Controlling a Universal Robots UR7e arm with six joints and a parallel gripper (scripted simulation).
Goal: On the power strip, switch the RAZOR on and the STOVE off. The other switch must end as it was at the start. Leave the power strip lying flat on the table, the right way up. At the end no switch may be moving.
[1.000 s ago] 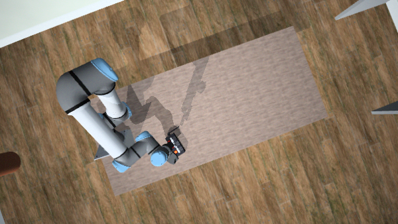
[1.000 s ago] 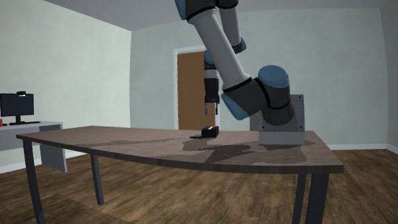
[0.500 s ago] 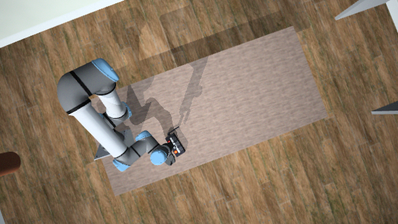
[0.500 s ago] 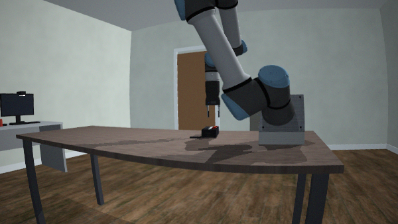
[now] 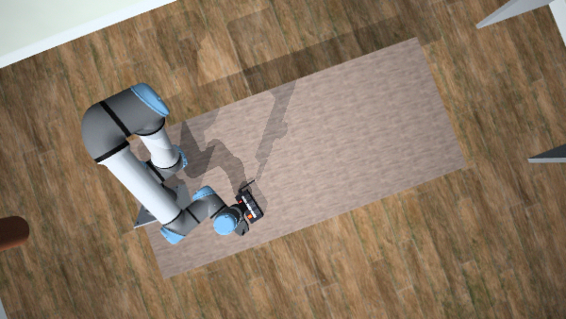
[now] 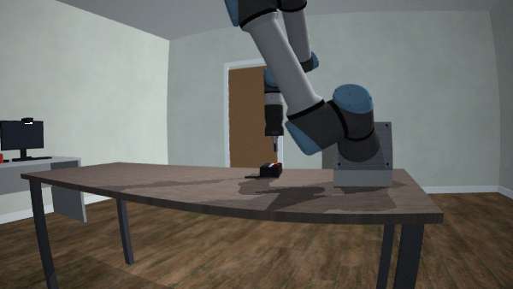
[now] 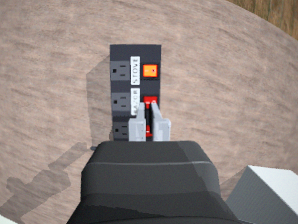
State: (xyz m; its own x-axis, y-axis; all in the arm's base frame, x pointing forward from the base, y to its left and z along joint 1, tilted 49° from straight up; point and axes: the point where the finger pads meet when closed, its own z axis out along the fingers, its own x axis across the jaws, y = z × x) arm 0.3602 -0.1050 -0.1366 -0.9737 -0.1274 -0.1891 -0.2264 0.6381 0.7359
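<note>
Gripper poised over RAZOR, both switch jobs apparently still to do

With its two fingers practically together and nothing between them, the gripper (image 5: pixel 242 210) (image 6: pixel 275 150) (image 7: pixel 147 112) hangs above the power strip (image 5: pixel 255 212) (image 6: pixel 269 172) (image 7: pixel 125 52), apart from it in the exterior view. The strip lies flat on the table (image 5: pixel 354 123) (image 6: pixel 171 188) (image 7: pixel 50 65), switches up, near the arm's base.

The STOVE switch (image 5: pixel 250 216) (image 7: pixel 150 70) glows orange, so I take it to be on; turning it off is left. The RAZOR switch (image 7: pixel 150 100) is plain red and seems unlit, probably off, so turning it on is left too. It is partly behind the fingers, and its tilt cannot be read. As far as the pictures show, neither change is done. A closed-finger press on RAZOR looks like the step in hand.

The count: one strip, one cord (image 5: pixel 247 185) (image 6: pixel 252 176) (image 7: pixel 82 146), three sockets and three switches. Two labels show, STOVE and RAZOR; a third is hidden. The third switch (image 5: pixel 240 201) (image 7: pixel 148 134), partly covered, should be left alone.

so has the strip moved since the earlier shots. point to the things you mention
No, the strip (image 5: pixel 254 208) (image 6: pixel 269 171) (image 7: pixel 125 86) sits at the same spot against the table (image 5: pixel 368 127) (image 6: pixel 150 175) (image 7: pixel 225 75) edges in the top view.
</note>
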